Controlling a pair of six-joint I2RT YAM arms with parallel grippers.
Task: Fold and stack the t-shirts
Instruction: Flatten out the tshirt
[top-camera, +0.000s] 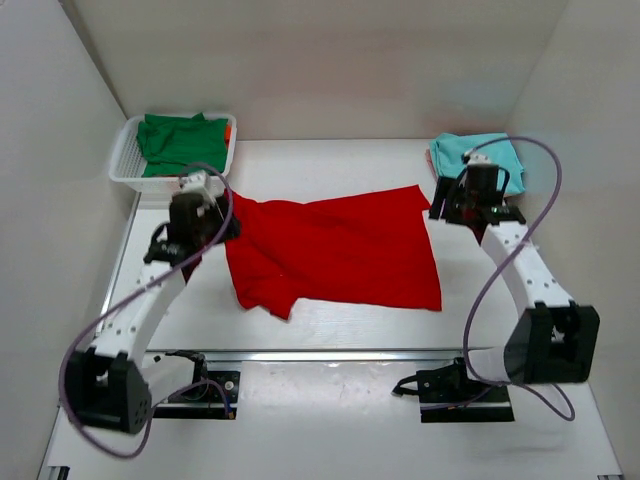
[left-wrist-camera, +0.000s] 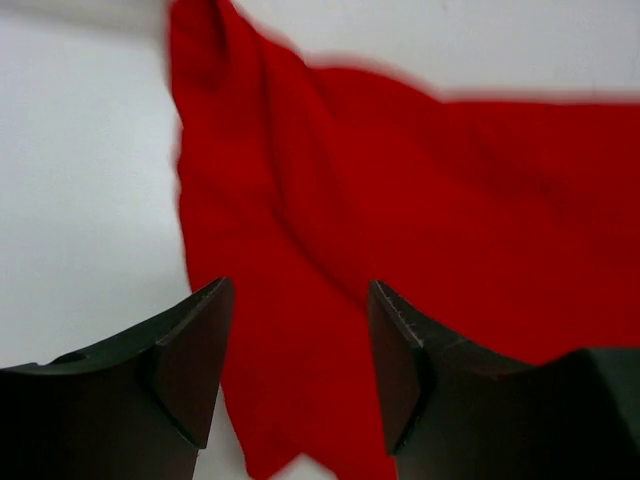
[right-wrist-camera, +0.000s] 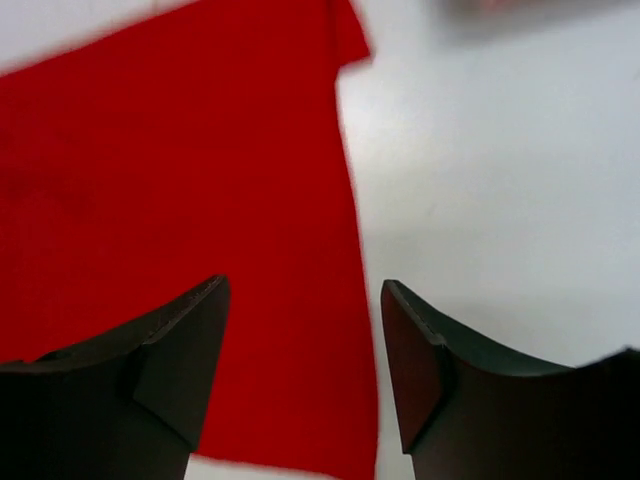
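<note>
Red t-shirt (top-camera: 340, 245) lies spread mid-desk (top-camera: 330, 322). Left gripper (left-wrist-camera: 300, 290) over its left end, right gripper (right-wrist-camera: 305, 285) over its right edge; both parted, holding nothing. Green t-shirt (top-camera: 180, 140) far-left of it, teal t-shirt (top-camera: 482, 155) far-right.

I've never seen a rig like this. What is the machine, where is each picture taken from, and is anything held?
Two robot arms are bolted at the near edge of a table. The wide picture is from a fixed camera above; the others are from wrist cameras, showing each arm's dark fingers. A red t-shirt lies spread mid-table, a teal t-shirt far right, a green t-shirt in a white basket far left. The left gripper and right gripper stand open over the red one, holding nothing.
</note>
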